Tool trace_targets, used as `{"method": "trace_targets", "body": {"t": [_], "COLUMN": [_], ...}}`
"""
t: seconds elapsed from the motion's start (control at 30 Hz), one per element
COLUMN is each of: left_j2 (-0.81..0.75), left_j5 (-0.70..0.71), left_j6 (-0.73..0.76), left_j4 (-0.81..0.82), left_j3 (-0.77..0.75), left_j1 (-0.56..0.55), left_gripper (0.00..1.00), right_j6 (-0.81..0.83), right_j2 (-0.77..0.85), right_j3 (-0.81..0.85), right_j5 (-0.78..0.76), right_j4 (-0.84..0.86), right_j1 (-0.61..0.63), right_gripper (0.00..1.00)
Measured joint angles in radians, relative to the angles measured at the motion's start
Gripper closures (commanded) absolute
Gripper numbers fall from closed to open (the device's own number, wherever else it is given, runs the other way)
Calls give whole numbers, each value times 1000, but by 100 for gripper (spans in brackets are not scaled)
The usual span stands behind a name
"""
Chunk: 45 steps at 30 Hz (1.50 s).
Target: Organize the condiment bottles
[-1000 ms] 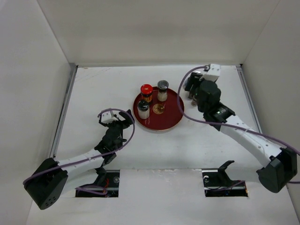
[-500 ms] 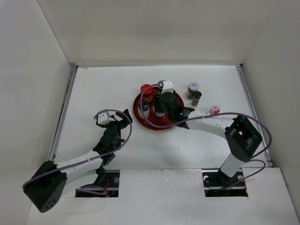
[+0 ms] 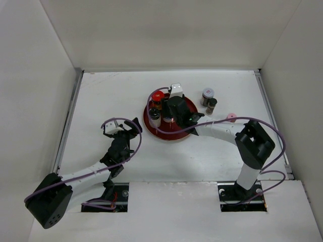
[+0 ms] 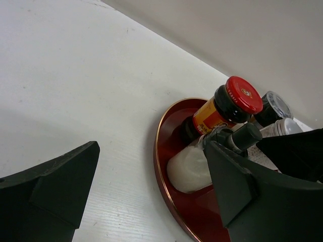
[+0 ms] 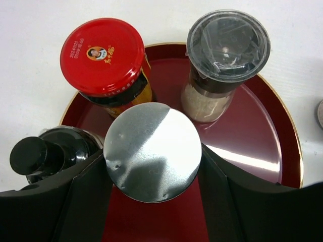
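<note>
top view: the right arm [image 3: 217, 128] is reaching over the red tray [image 3: 176, 136], having swung in from the far right corner. this is uncovering a grey-lidded jar [image 3: 207, 94], a dark-capped bottle [image 3: 211, 105] and a pink-capped bottle [image 3: 231, 117] right of the tray.

left wrist: the left gripper [image 4: 151, 186] is gaping empty, slightly wider than before.

right wrist: the right gripper [image 5: 151, 174] is clamping a silver-capped jar [image 5: 152, 143] over the tray, beside a red-capped jar [image 5: 102, 58], a clear-lidded shaker [image 5: 228, 43] and a black-topped bottle [image 5: 38, 154].
</note>
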<state>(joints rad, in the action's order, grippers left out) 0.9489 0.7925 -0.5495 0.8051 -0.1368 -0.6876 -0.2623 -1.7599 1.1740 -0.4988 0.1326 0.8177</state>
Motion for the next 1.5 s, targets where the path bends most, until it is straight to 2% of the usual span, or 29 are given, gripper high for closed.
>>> {"method": "trace_targets", "body": {"t": [0.07, 0.13, 0.17, 0.27, 0.4, 0.47, 0.5, 0.57, 0.63, 0.7, 0.77, 0.87, 0.9, 1.03, 1.37, 1.43, 1.5], "left_j2": [1, 2, 2, 2, 2, 5, 9, 14, 17, 18, 18, 27, 34, 50, 62, 63, 64], "left_j5": [0, -1, -3, -5, -9, -11, -11, -12, -14, -16, -16, -18, -18, -23, -30, -31, -33], "left_j6": [-1, -1, -2, -2, -2, -3, -4, -5, -6, -8, -9, -10, -11, -12, -15, -16, -16], "left_j4": [0, 0, 0, 0, 0, 0, 0, 0, 0, 0, 0, 0, 0, -1, 0, 0, -1], "left_j3": [0, 0, 0, 0, 0, 0, 0, 0, 0, 0, 0, 0, 0, 0, 0, 0, 0], "left_j1": [0, 0, 0, 2, 5, 6, 6, 6, 6, 5, 4, 4, 4, 4, 4, 4, 4], "left_gripper": [13, 13, 13, 13, 13, 13, 13, 13, 13, 13, 12, 12, 12, 12, 12, 12, 12], "right_j6": [0, 0, 1, 2, 5, 6, 6, 8, 6, 3, 3, 24, 35, 69, 98, 98, 98], "right_j2": [-1, -1, -1, 11, 90, 172, 220, 303, 356, 363, 327, 216, 177, 30, -148, -166, -179], "right_j3": [0, 0, 0, 0, -24, -64, -87, -121, -139, -133, -103, -14, 17, 138, 248, 253, 253], "right_j5": [0, 1, 0, -1, -1, 0, 2, 3, 2, 1, 1, 6, 13, 73, 159, 166, 170], "right_j4": [1, 1, 3, 10, 10, 11, 11, 16, 21, 14, -27, -109, -134, -228, -308, -308, -308], "right_j1": [0, 0, 0, 0, -6, -19, -32, -80, -157, -251, -336, -435, -455, -506, -531, -536, -542], "right_gripper": [34, 19, 15, 10, 9, 15, 21, 50, 64, 65, 52, 21, 15, 0, 2, 5, 12]}}
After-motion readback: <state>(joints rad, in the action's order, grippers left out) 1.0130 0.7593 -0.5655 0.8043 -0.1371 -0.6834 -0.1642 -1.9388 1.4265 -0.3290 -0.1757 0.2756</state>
